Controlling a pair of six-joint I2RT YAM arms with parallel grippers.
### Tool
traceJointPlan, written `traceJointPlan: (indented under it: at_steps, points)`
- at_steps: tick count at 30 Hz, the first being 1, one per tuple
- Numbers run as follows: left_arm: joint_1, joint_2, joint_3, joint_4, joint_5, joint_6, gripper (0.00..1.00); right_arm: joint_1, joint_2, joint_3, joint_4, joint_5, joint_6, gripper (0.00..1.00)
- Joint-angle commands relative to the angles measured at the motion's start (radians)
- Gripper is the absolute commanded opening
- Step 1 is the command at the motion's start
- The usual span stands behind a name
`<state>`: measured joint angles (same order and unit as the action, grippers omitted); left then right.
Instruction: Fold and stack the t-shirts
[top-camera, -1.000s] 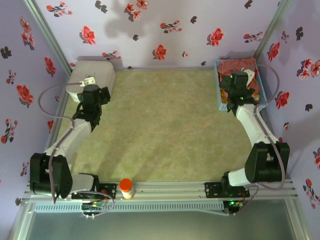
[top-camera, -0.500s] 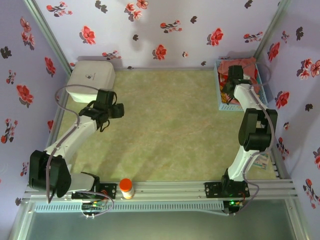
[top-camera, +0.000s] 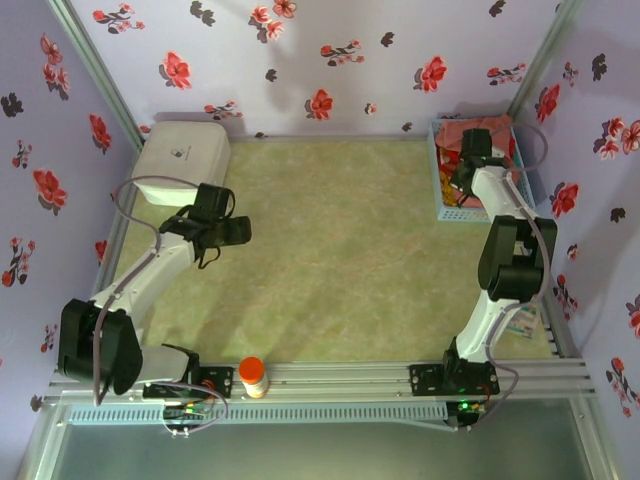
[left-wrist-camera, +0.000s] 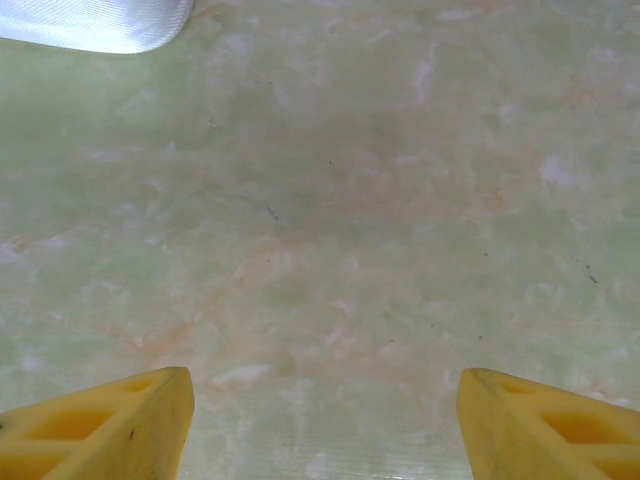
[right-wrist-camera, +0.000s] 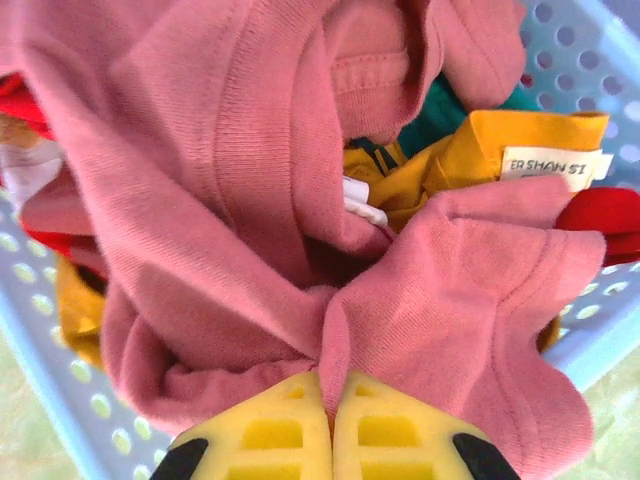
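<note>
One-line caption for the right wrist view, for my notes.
Right end effector pinches a fold of the pink t-shirt heaped in the blue basket.

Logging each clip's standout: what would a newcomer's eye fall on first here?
The right gripper, shut on a crumpled salmon-pink cloth t-shirt that tops the light-blue lattice plastic basket in the far right corner. Next, the left gripper, open above the bare green marbled tabletop.

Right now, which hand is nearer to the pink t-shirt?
Right. The right hand is shut on the pink t-shirt in the basket; the left hand hovers over the table.
</note>
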<state>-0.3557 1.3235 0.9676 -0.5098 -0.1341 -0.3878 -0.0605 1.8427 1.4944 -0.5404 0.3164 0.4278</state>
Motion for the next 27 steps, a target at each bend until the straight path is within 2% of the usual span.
traceJointPlan:
  at_steps: [1,7,10,13,17,21,27]
  points:
    - [-0.007,-0.004,0.044,-0.012,0.052,-0.018,0.70,0.033,-0.147,-0.010,0.036,0.006,-0.078,0.00]
    - [-0.003,0.008,0.101,-0.026,0.101,-0.013,0.71,0.144,-0.313,-0.016,0.047,0.084,-0.193,0.00]
    - [0.005,0.008,0.125,-0.035,0.129,-0.017,0.73,0.213,-0.380,-0.005,0.025,0.027,-0.245,0.00]
    - [0.021,-0.001,0.139,-0.044,0.149,-0.025,0.76,0.306,-0.426,0.008,-0.009,-0.088,-0.302,0.00]
    - [0.045,-0.013,0.152,-0.056,0.173,-0.033,0.77,0.486,-0.442,0.041,-0.096,-0.150,-0.367,0.00]
    - [0.063,-0.018,0.154,-0.066,0.177,-0.037,0.78,0.643,-0.433,0.012,-0.085,-0.224,-0.323,0.00]
    - [0.095,-0.011,0.166,-0.103,0.179,-0.036,0.77,0.825,-0.321,-0.041,0.077,-0.343,-0.169,0.00]
